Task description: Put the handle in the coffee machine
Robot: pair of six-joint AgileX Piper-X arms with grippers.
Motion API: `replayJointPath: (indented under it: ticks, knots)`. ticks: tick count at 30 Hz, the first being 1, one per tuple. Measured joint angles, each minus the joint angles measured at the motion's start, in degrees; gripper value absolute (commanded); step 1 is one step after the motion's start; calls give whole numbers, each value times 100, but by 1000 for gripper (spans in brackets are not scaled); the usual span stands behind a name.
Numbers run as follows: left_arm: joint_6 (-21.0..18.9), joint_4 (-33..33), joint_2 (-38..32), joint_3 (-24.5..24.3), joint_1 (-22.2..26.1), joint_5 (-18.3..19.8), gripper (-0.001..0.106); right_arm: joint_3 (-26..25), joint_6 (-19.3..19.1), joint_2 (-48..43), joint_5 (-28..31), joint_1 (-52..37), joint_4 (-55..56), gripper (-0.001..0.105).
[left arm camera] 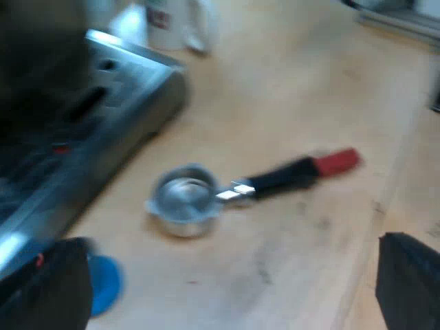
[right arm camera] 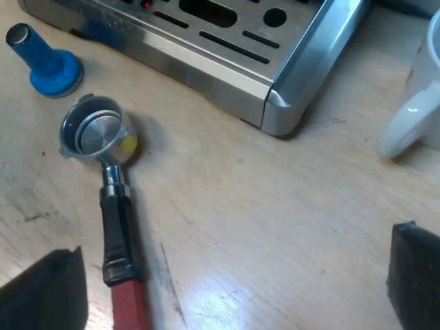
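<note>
Plainly, holder (right arm camera: 115,213) loose on table (right arm camera: 275,220) beside machine (right arm camera: 206,65).

Pale wooden tabletop (right arm camera: 275,227), scuffed, dark scratch marks (right arm camera: 168,275) along grain; soft light, whitish sheen (right arm camera: 210,295) on wood.

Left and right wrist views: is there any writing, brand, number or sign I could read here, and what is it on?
Nothing here reads as text.
White mug by the machine's corner: a dark red patch, too blurred to read.
Silver steel espresso machine: no lettering on the slotted tray that shows.
Metal holder with black handle ending in red: none.
Blue tamper: none.
</note>
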Motion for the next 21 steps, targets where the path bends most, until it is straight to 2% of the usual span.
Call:
replayJointPath:
  ticks: [3,7,10,13,14,16,18,21]
  knots:
    - [0,1,289,12,-829,18,85,0,0,104,-92,0,-216,89]
    - [0,1,392,12,-1245,35,85,0,0,192,-94,87,-368,89]
    - [0,9,625,12,-1931,125,85,0,0,324,-53,465,-445,89]
    - [0,9,701,12,-2175,125,85,0,0,335,-39,503,-445,89]
    - [0,9,782,12,-2390,142,85,0,41,475,201,937,-443,89]
    - [0,9,816,12,-2543,142,85,0,177,610,576,1398,-443,89]
    - [0,9,843,12,-2676,142,85,0,495,755,909,1888,-492,89]
    - [0,9,883,12,-2791,142,85,0,1039,997,1044,2539,-574,88]
